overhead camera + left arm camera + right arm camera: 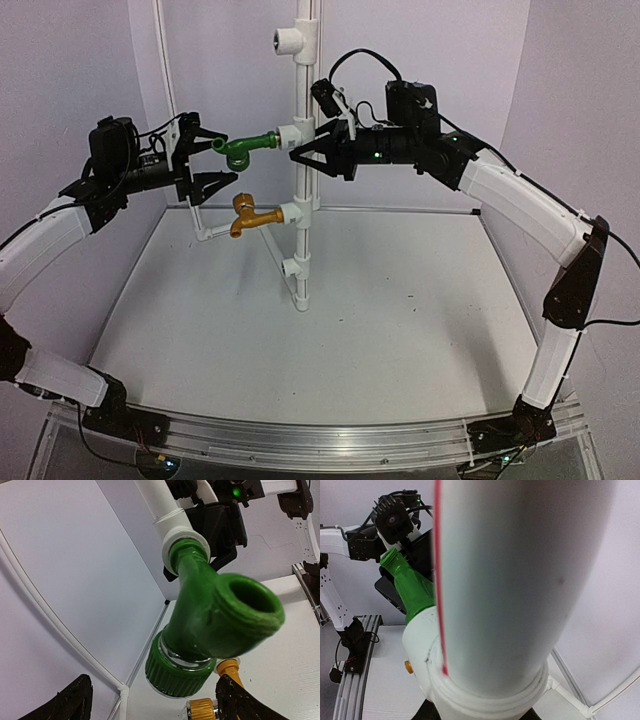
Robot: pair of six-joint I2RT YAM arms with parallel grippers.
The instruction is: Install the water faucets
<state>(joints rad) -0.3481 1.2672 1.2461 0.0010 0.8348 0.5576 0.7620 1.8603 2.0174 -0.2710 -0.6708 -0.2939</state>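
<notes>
The left gripper (210, 158) is released, with its jaws wide on both sides of the green faucet (245, 149). This faucet sits in the upper fitting on the left side of the white pipe (300, 250), above the brass faucet (247, 213). If the jaws close off-centre on the rounded spout, the faucet may slip or unscrew. The right gripper (300, 154) seems clenched on the pipe; a weak hold would let the pipe twist.

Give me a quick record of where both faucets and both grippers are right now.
green faucet: mounted on white pipe, upper of the two
brass faucet: mounted on same pipe, just below
left gripper: open, jaws straddling green faucet, no contact visible
right gripper: closed on white pipe, opposite green faucet
</notes>
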